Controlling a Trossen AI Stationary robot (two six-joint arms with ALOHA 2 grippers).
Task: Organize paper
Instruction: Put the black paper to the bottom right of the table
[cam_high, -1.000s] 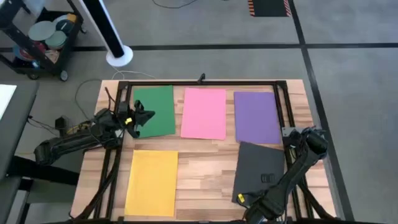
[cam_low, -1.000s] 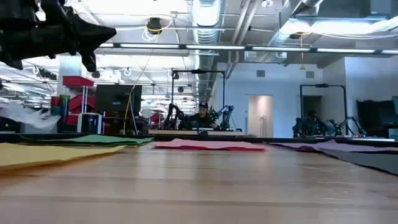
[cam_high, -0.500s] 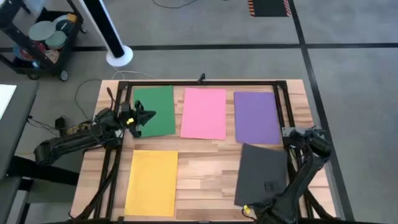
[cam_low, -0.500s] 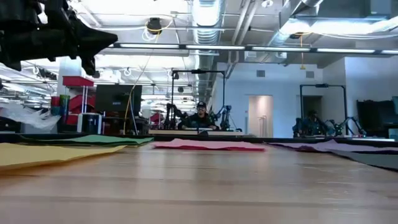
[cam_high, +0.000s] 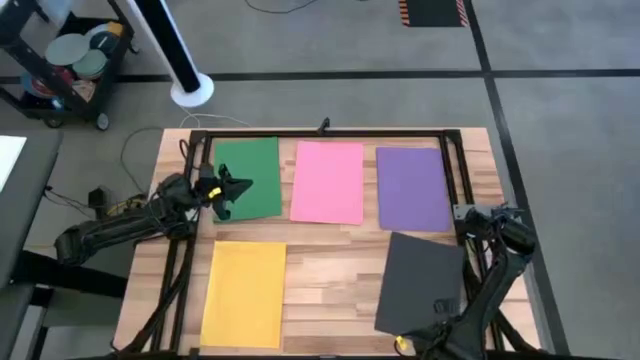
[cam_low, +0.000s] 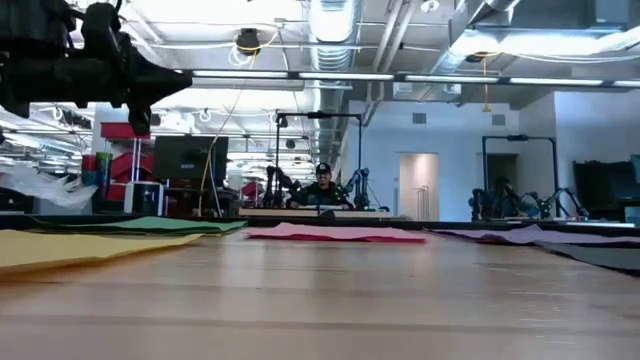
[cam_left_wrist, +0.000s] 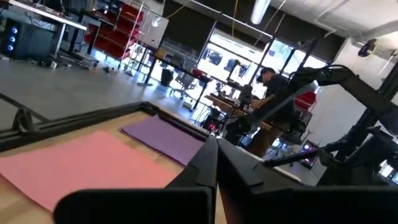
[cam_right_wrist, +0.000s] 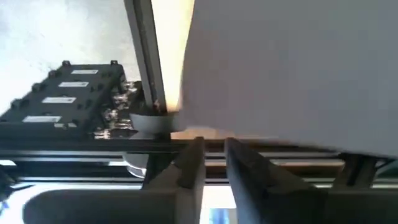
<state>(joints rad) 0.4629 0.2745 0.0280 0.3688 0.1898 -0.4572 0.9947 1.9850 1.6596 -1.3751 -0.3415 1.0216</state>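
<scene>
Five sheets lie flat on the table (cam_high: 330, 260): green (cam_high: 250, 178), pink (cam_high: 328, 182) and purple (cam_high: 412, 188) in the far row, yellow (cam_high: 245, 292) and black (cam_high: 420, 284) nearer. Paper like this is probably light, limp and slippery, best pinched at an edge or corner. The left pincer (cam_high: 225, 190) hovers over the green sheet, fingers closed, empty. The right pincer (cam_right_wrist: 211, 165) sits by the black sheet's near edge, fingers nearly together, holding nothing visible. No legible writing.
</scene>
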